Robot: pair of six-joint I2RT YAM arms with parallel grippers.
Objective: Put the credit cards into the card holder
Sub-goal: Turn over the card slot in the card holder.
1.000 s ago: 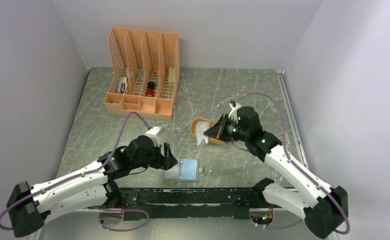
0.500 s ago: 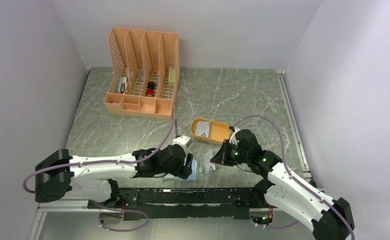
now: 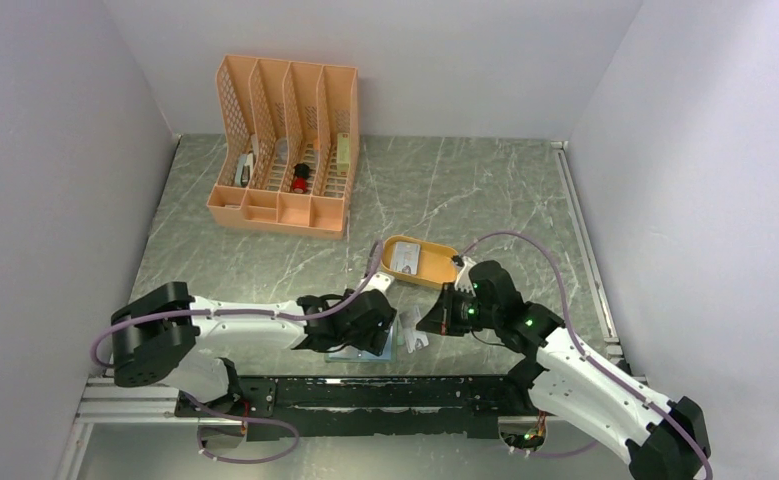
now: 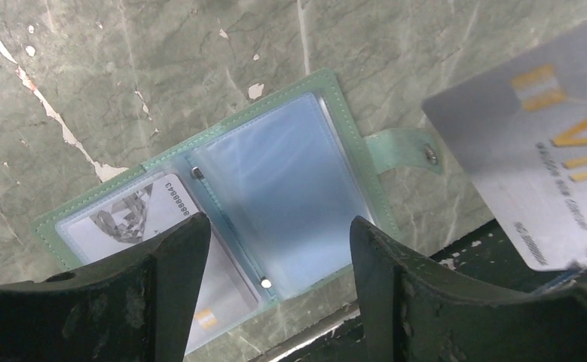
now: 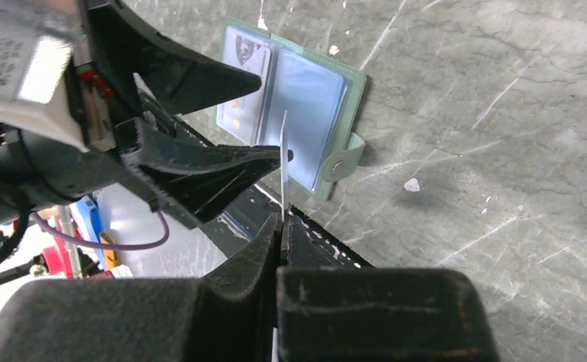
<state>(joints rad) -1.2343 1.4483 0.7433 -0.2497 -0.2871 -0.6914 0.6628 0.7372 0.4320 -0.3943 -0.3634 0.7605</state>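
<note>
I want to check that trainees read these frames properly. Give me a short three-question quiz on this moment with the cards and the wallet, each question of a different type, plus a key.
1. True or false: the right gripper is shut on a credit card.
2. The card holder is: A) snapped shut; B) open, lying flat on the table; C) folded and standing on edge.
3. Fill in: the left gripper, above the card holder, has its fingers ___.

Key: 1 true; 2 B; 3 open.
</note>
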